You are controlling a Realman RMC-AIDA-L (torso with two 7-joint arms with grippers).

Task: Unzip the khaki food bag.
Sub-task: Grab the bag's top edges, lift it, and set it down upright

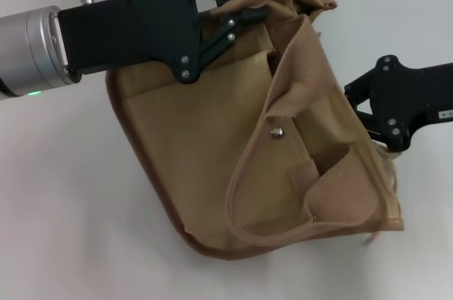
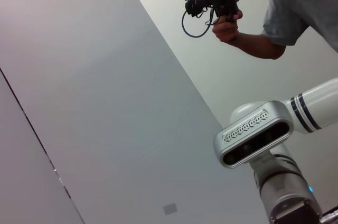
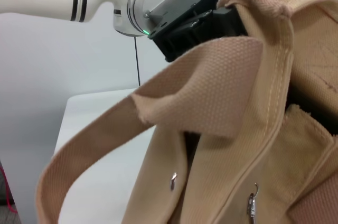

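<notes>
Khaki food bag (image 1: 212,144) held up tilted above white table (image 1: 64,229), front pocket (image 1: 311,194) facing up, metal snap (image 1: 277,132) visible above it. Pocket interior not visible; contents of bag cannot be told. Webbing handle (image 3: 121,129) arched loose across the front in right wrist view, silver zipper pull (image 3: 252,203) hanging at the seam beneath it. Left gripper (image 1: 244,11) reaching in at the bag's upper edge, fingers closed on bunched canvas there. Right gripper (image 1: 386,146) pressed against the bag's right side near the pocket corner; fingertips hidden behind fabric, grip state cannot be told. Left wrist view turned away from the work: wall, a person's hand (image 2: 227,28) holding a controller.
</notes>
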